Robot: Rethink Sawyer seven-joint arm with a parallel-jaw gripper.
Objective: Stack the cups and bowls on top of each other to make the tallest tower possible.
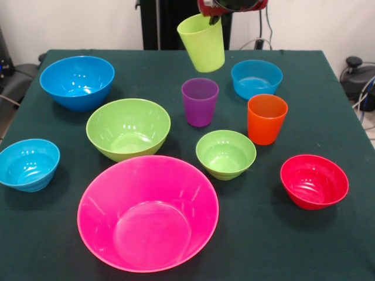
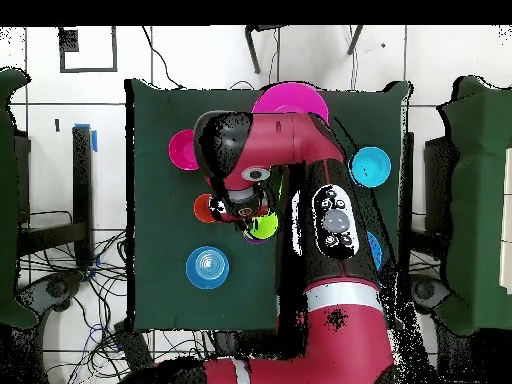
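The gripper (image 1: 214, 17) pinches the rim of the lime green cup (image 1: 202, 43), which hangs tilted in the air above the purple cup (image 1: 200, 102). The orange cup (image 1: 266, 119) stands just beside the purple one. The bowls sit separately on the table (image 1: 328, 234), with the huge pink bowl (image 1: 148, 213) nearest the camera.

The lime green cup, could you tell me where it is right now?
In the front view the lime green cup hangs tilted in the end effector at top centre, above the table, right above the purple cup.
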